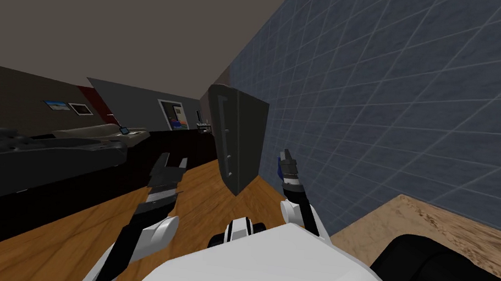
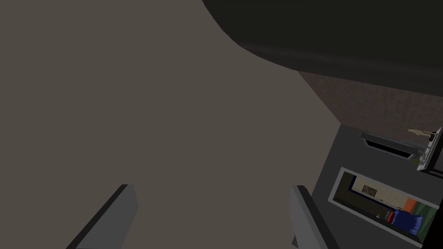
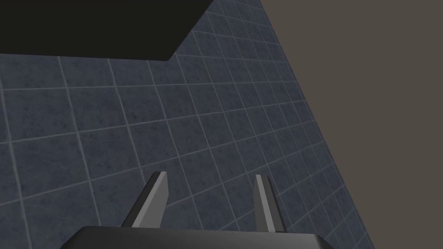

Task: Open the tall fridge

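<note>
Head view puts the tall fridge [image 1: 239, 141] ahead of us, a dark grey box standing on the wooden floor [image 1: 72, 234] with one side against the blue-grey tiled wall [image 1: 401, 102]. A long vertical handle [image 1: 222, 128] runs down its front face, and the door looks shut. Our right tool [image 1: 285, 156] is raised just beside the fridge's lower corner, between the fridge and the tiled wall, touching neither. Right wrist view shows the right tool [image 3: 211, 190] released, its fingers [image 3: 155, 199] spread with nothing between them and pointing at the tiled wall [image 3: 130, 129]. A flat black slab [image 3: 86, 26] sits beyond the fingertips, and we cannot tell what it is. Our left tool [image 1: 172, 162] is raised well above the floor, tipped up towards the ceiling, left of the fridge and well apart from it. Left wrist view shows the left tool [image 2: 212, 190] released too, its fingers [image 2: 114, 212] wide and holding nothing. At our right a speckled tan counter [image 1: 431, 226] lies against the tiled wall.
</note>
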